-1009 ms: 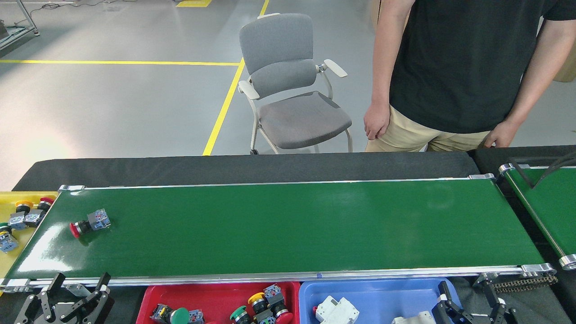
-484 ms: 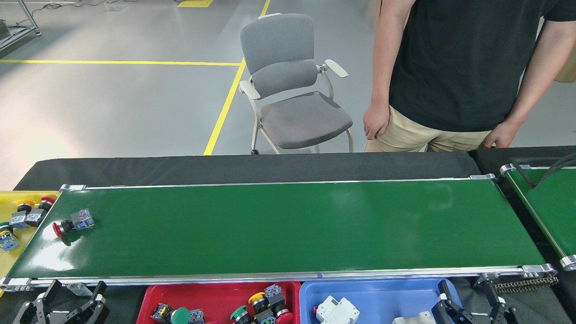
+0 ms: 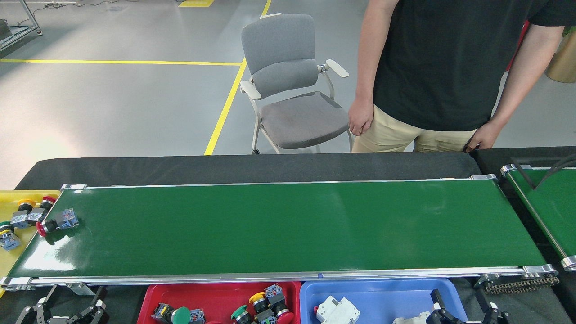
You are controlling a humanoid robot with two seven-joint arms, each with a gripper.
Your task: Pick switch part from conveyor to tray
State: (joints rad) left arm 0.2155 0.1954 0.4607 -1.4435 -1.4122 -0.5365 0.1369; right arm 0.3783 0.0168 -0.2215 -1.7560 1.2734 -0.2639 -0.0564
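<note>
A switch part (image 3: 56, 222) with a red button head and a grey-blue block lies at the far left end of the green conveyor (image 3: 279, 227), right by the belt's edge. Below the near rail stand a red tray (image 3: 216, 297) holding several push-button switches and a blue tray (image 3: 382, 297) holding white parts. My left gripper (image 3: 65, 310) shows at the bottom left corner, fingers spread apart, nothing between them. Low over the blue tray's right end sits my right gripper (image 3: 463, 311), also spread and empty. Both are well away from the switch part.
A yellow tray (image 3: 9, 261) with several switches sits past the belt's left end. A person in a black shirt (image 3: 445, 67) stands behind the table at the right. A grey chair (image 3: 292, 85) is on the floor. A second green belt (image 3: 549, 202) lies at the right.
The switch part has ridden left along the belt to its left end. Both grippers have shifted slightly at the same height. The person has shifted slightly left.
</note>
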